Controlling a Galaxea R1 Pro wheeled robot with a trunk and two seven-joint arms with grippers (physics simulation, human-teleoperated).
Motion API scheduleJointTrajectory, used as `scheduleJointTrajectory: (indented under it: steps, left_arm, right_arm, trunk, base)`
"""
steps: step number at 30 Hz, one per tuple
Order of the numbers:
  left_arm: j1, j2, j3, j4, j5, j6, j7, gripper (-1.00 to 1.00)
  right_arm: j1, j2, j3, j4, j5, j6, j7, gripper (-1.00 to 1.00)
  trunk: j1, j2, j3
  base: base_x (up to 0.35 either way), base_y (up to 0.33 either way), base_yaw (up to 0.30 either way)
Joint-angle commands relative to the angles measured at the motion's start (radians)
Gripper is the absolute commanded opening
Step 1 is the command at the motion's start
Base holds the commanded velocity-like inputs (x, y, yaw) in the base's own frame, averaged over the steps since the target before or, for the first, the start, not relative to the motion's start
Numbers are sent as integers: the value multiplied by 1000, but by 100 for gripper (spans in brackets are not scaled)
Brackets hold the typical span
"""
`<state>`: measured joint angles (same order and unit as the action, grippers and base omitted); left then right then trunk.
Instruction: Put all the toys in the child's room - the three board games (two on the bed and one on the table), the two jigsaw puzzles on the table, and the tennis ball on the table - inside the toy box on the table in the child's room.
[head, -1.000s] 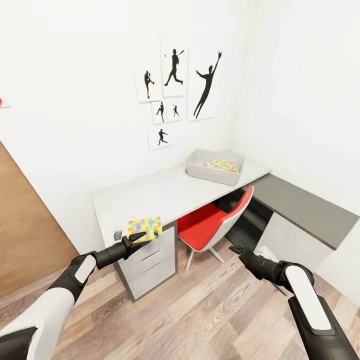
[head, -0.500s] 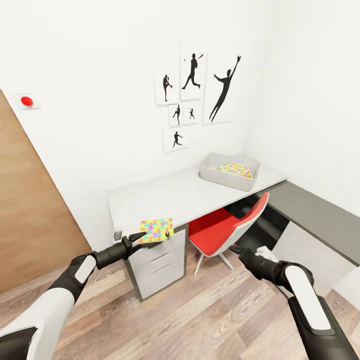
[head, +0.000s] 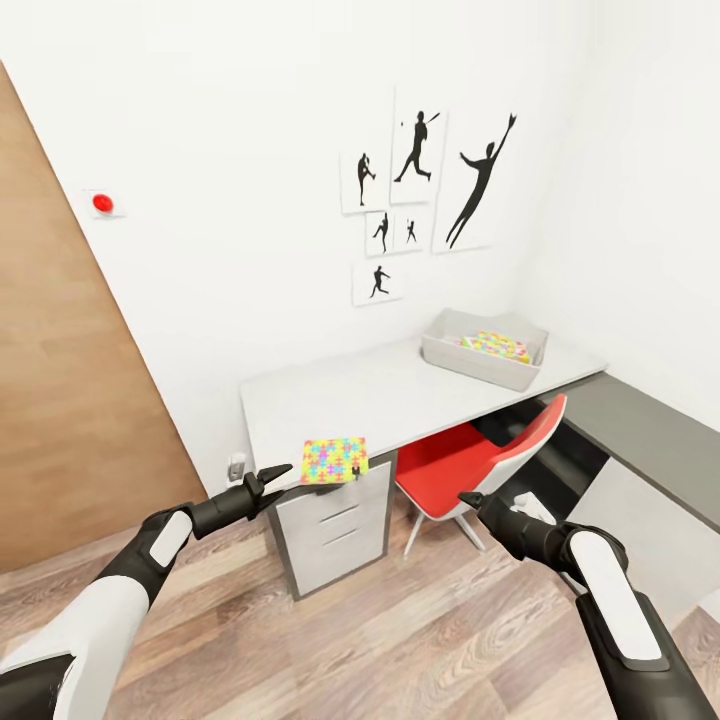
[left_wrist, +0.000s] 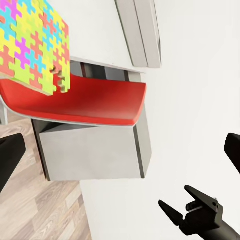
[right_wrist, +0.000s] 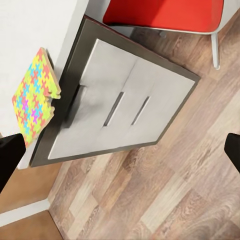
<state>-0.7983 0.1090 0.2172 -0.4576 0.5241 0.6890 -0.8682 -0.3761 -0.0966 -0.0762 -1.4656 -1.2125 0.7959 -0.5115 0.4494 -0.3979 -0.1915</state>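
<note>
The jigsaw puzzle is lying flat at the near corner of the table, part of it jutting past the edge above the drawer unit, which we judge makes that overhang an easy place to take it from. The right wrist view shows the same overhang at the tabletop's corner. At the far end of the table the toy box is sitting open, and a second colourful puzzle-patterned piece is lying inside it, so we are judging part of the sorting done.

We are holding the left gripper just beside the puzzle's near edge, its jaws parted and holding nothing, apart from the puzzle as far as we can tell. The right gripper is hanging low in front of the red chair, well apart from the puzzle; in its own wrist view the fingers are standing wide apart and empty, likely kept clear while the left arm is working.
</note>
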Motion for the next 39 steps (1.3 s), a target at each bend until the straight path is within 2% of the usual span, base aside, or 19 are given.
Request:
scheduleJointTrajectory:
  steps: [1,39]
  left_arm:
    - [-1,0,2,0,2,6,-2,100]
    - [-1,-1,2,0,2,6,-2,100]
  right_arm:
    - [-1,0,0,-1,-10,2,-10,100]
    - [-1,0,-2,-1,-16,3,-10,100]
  trunk:
    - [1,-2,-3]
    - [1,-2,-63]
  base:
    - [0,0,14]
    - [0,0,1]
